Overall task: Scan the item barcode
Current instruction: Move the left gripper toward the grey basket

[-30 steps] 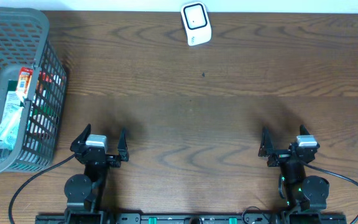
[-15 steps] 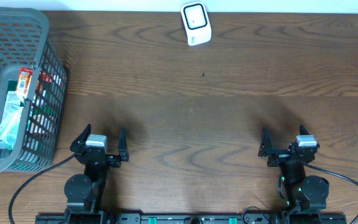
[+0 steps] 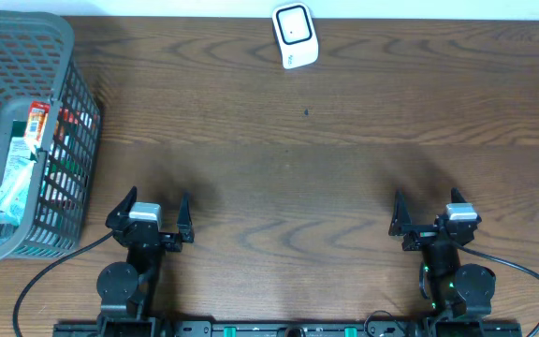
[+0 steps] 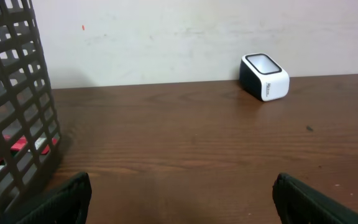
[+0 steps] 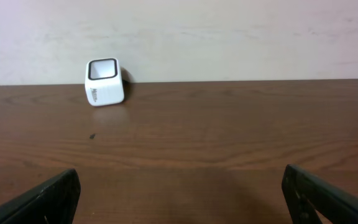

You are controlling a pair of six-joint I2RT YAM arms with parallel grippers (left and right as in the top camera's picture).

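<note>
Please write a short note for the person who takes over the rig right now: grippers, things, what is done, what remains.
Left gripper: open, empty, near the table's front edge.
Right gripper: open, empty, also near the front edge.
Packets lie in the grey basket beside the left arm. The white scanner stands at the far edge.
Done: nothing, no packet taken out.
Left: pick a packet and show its barcode to the scanner.

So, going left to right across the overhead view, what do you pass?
Grey mesh basket holding packaged items → left gripper, open, at the near edge → white barcode scanner at the far edge → right gripper, open, at the near edge.
</note>
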